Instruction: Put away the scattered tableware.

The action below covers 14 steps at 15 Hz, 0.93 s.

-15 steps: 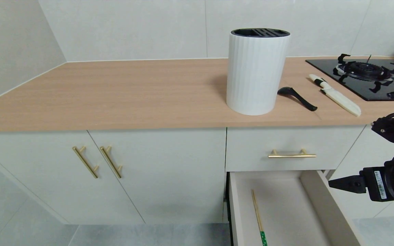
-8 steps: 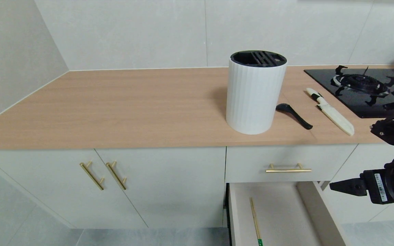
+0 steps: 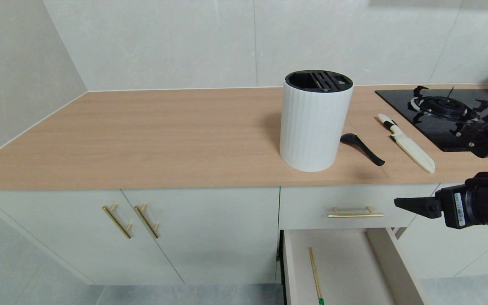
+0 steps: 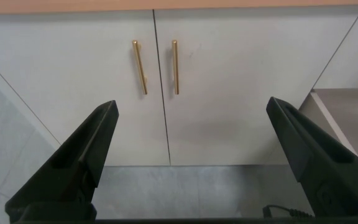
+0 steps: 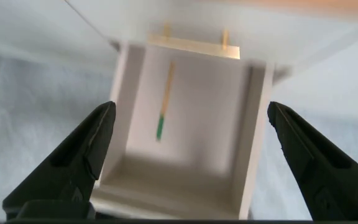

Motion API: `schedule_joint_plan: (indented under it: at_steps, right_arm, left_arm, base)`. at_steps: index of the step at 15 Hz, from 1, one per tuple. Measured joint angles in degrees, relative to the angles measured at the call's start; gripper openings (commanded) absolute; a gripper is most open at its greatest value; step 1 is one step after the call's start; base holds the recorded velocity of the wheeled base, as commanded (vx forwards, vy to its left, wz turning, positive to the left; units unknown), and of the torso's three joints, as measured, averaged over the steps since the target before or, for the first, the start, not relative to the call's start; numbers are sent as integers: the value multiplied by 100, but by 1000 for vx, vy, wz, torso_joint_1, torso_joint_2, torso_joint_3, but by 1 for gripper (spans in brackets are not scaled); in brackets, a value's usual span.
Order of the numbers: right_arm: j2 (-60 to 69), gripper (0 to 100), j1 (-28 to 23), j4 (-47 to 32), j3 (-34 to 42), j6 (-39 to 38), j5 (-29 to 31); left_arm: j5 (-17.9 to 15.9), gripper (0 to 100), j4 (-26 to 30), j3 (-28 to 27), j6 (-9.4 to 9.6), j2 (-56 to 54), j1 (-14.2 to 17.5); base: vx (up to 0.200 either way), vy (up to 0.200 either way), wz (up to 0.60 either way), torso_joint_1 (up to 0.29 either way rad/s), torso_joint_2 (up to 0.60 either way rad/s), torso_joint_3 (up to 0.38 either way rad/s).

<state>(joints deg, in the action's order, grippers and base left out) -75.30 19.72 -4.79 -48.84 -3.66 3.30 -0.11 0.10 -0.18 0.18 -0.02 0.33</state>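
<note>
Spoon (image 3: 364, 149), knife (image 3: 406, 143) right of holder (image 3: 314, 123); chopstick (image 3: 315, 275) in drawer (image 3: 345, 267)

We see pale grey tiled walls (image 3: 163, 42) meeting at the far left corner behind a long wood-grain worktop (image 3: 163, 135). Beneath it are pale cabinet doors (image 3: 210, 237) with brass handles (image 3: 117, 221). Grey floor tiles (image 3: 15, 271) lie below.

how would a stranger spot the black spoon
Start at the tall white ribbed holder on the wooden counter. Lying just beside it, toward the stove, is the black spoon. Unlike the cream knife nearby, it is all black with a rounded bowl.
</note>
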Motion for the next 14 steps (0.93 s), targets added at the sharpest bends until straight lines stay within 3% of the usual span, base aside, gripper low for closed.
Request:
schedule_joint_plan:
  at_steps: [6, 14]
  right_arm:
    - [-1102, 100, -1041, 944, -962, 1458, -1337]
    - [-2497, 100, -1417, 1869, -1438, 1742, -2032]
  left_arm:
    - [0, 100, 0, 2, 0, 0, 0]
    - [-2, 100, 0, 0, 0, 0, 0]
  base:
    - [0, 0, 0, 0, 0, 0]
    - [0, 0, 0, 0, 0, 0]
